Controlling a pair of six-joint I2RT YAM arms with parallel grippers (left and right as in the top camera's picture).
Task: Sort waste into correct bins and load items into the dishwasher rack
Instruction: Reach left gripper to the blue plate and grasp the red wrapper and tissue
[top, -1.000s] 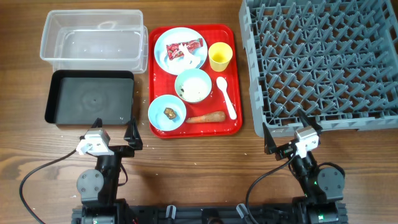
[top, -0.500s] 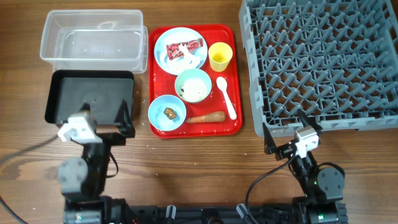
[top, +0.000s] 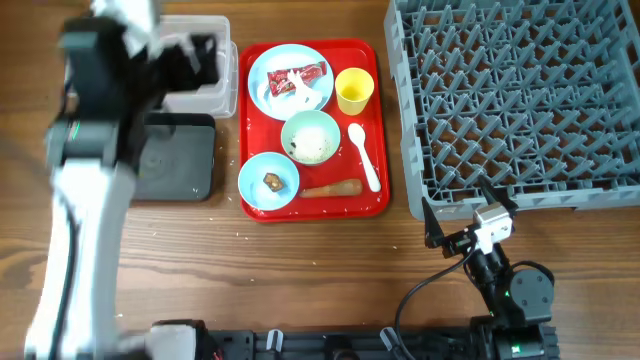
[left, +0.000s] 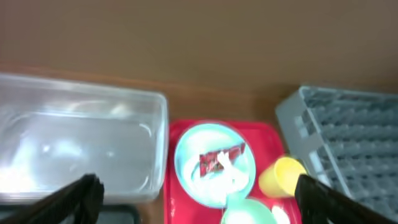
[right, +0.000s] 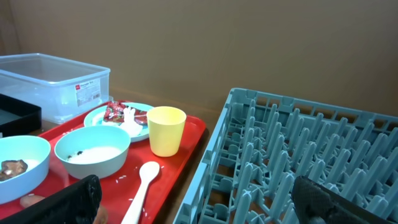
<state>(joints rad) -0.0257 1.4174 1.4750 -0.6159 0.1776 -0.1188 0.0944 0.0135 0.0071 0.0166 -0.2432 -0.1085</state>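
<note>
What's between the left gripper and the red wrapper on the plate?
Nothing visible. The open left gripper faces the red wrapper, which lies exposed on the blue plate, a white tissue beside it.

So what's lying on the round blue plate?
A red snack wrapper and a crumpled white tissue lie on the plate; the plate surface beneath them is covered.

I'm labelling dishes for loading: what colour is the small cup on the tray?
The cup is yellow, clearest in the right wrist view.
</note>
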